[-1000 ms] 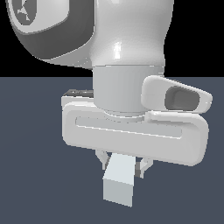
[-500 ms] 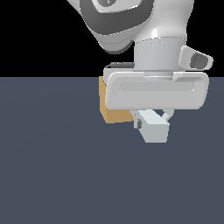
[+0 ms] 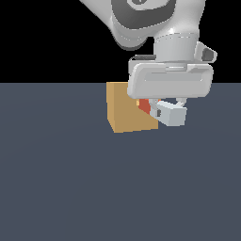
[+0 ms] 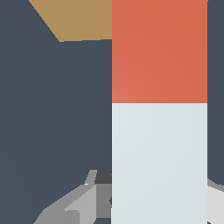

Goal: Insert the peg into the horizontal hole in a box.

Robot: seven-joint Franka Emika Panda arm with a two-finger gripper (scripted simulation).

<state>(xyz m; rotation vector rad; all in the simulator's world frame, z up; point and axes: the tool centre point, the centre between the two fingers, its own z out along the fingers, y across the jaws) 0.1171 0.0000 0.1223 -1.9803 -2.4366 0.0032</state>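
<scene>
Dark grey floor, hand point(image 3: 165, 109) pinching peg point(image 3: 170, 113), red end pointing at box point(image 3: 127, 110)

Box blocking the way ahead, open counter lying all around

The box point(image 3: 127, 110) is standing as the only obstacle, with the peg point(image 3: 165, 112) in the tool point(image 3: 164, 107) reaching its red end against the box's face on the exterior view's right; the dark counter point(image 3: 70, 188) is stretching open in front and to both sides of the box
</scene>
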